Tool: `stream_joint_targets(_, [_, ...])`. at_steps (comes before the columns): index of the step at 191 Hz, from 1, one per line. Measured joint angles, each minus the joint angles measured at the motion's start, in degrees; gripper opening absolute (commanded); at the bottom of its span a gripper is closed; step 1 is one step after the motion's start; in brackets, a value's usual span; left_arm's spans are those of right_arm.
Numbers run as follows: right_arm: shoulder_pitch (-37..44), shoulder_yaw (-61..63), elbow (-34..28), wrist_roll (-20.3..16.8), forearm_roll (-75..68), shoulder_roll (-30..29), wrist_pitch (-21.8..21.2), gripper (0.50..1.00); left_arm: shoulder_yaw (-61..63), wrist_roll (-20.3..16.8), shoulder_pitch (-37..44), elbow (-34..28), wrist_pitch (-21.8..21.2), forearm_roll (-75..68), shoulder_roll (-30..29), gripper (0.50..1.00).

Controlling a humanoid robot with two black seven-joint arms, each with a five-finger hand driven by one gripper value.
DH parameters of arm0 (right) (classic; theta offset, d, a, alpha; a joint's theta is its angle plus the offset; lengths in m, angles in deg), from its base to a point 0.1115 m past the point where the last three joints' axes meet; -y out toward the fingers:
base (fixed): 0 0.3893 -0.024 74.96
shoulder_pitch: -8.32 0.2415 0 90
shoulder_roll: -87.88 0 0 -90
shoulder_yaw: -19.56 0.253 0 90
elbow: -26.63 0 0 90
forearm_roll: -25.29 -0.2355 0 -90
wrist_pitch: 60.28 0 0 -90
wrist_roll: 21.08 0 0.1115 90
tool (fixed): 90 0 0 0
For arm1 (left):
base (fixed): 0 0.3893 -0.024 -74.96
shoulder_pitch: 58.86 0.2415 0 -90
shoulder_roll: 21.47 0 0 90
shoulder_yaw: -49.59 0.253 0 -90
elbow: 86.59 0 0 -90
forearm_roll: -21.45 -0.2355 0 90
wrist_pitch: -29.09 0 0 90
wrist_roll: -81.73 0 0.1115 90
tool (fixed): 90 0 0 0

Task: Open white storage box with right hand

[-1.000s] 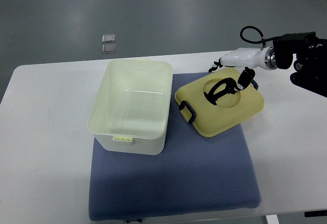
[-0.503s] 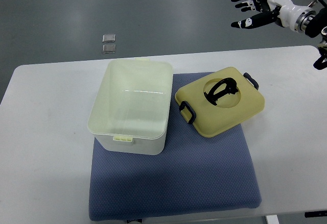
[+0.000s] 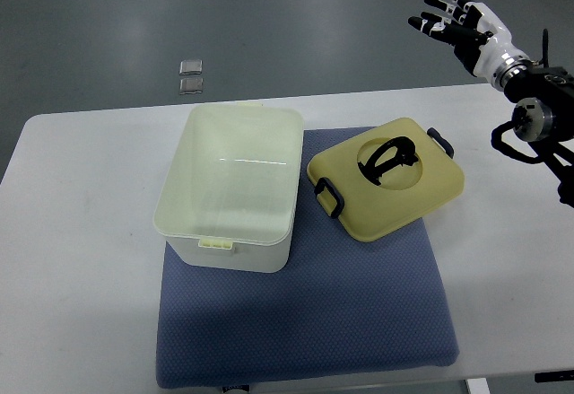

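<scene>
Nearest us we see one blue mat (image 3: pixel 305 322) covering the near middle of the white table (image 3: pixel 72 250). On it stand one white storage box (image 3: pixel 230 188), open and empty, toward the mat's far left corner, and one yellowish lid (image 3: pixel 390 188) lying flat just beside the box toward the mat's far right corner, its black handle (image 3: pixel 386 158) facing up and two black clips at its edges. Farthest off, beyond the table's far right corner, our right hand (image 3: pixel 457 24) hangs in the air with fingers spread and holding nothing. Earlier it was down on the lid's handle; it has since let go, risen and swung away past the far edge. We judge the opening finished, the hand merely retreating. Two small grey squares (image 3: pixel 191 77) lie on the floor beyond the far edge. Our left hand is out of view
</scene>
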Motion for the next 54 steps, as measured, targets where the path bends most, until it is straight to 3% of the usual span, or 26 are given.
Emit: stream_joint_targets(54, [-2.6, 1.7, -0.1, -1.4, 0.3, -2.4, -0.2, 0.924, 0.0, 0.0, 0.0, 0.0, 0.0, 0.0, 0.0, 1.0])
